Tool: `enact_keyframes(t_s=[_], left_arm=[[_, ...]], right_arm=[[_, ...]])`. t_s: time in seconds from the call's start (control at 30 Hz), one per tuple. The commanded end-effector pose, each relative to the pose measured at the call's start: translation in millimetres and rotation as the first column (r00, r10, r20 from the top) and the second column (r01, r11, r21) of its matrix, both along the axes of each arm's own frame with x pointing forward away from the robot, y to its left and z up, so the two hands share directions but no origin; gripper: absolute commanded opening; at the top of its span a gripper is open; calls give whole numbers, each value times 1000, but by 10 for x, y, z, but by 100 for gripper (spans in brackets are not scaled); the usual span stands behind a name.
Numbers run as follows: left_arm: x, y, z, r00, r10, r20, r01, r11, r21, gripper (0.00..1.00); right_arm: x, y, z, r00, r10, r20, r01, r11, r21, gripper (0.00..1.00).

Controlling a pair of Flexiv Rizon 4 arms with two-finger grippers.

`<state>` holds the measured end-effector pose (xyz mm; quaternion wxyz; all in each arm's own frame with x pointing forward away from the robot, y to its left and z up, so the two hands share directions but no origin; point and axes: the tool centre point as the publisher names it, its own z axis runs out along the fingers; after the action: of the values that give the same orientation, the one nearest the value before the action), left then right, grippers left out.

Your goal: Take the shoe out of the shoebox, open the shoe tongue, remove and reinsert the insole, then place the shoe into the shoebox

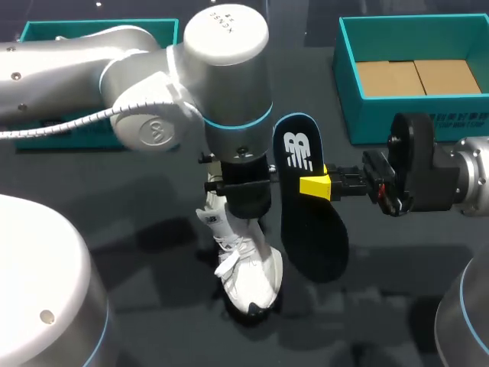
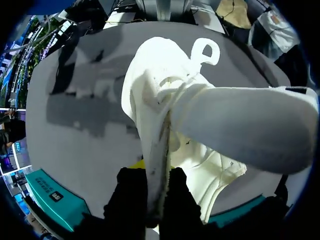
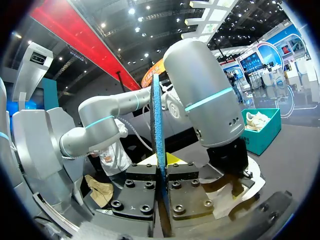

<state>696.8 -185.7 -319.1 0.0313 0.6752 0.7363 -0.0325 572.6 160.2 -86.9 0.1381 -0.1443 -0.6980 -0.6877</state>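
The right pincer [image 1: 317,186] is clamping the thin, bendy insole [image 1: 309,229] mid-edge. The left pincer [image 2: 151,197] is pinching the collar edge of the white sneaker [image 1: 250,277], both probably light.

The dark table [image 1: 153,245] carries a white shoe [image 1: 248,279] near its middle, a teal shoebox [image 1: 397,118] at its far right and another teal box [image 1: 46,29] at its far left.
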Motion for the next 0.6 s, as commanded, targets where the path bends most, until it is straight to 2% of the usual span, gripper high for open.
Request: enact_keyframes(t_s=[0.03,0.6], left_arm=[[-2,-45,-66,1000,-3,-5,3,1000,2,0],[-247,-191,-345,995,-98,-3,98,995,8,0]], right_arm=[[-15,9,-6,1000,-3,0,3,1000,-1,0],[-15,9,-6,1000,-3,0,3,1000,-1,0]])
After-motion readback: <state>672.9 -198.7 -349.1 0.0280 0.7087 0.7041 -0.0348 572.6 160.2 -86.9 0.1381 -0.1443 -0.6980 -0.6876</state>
